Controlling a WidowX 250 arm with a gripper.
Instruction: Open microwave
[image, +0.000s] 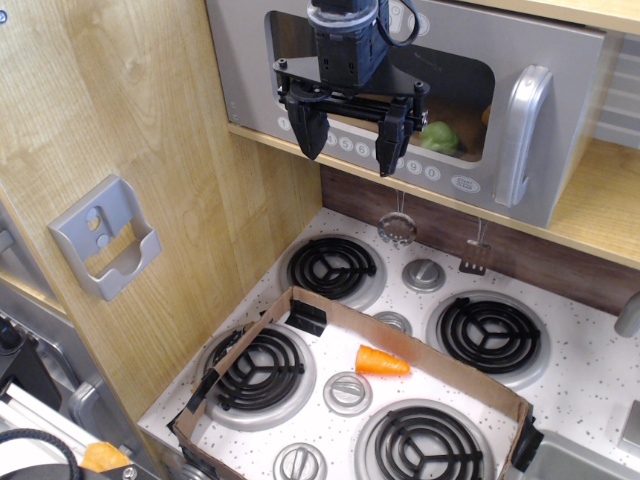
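A: Item one, the only view?
B: Microwave (455, 110), grey, on a wooden shelf (600, 215) at 12 to 2 o'clock. Door shut. Silver handle (522, 135) upright at its right end. Row of round white buttons (415, 167) under the window. Green object (440, 138) visible through the glass, low right.

A: Item two?
B: Tool (350, 140), black, hanging in front of the window at 12 o'clock. Jaws wide apart, holding nothing. Fingertips level with the button row, well left of the handle. Whether they touch the door, I cannot tell.

A: Item three, the desk?
B: White speckled stove top (580, 390), four black coil burners. Cardboard frame (400, 325) lying across the front burners, at 6 o'clock. Carrot (382, 361) inside it, between the burners, beside a silver knob (348, 392).

A: Remaining stock?
B: Grey bracket (105, 240) on the wood wall at 9 o'clock. Two small utensils (397, 228) hanging on the brown back panel, under the shelf.
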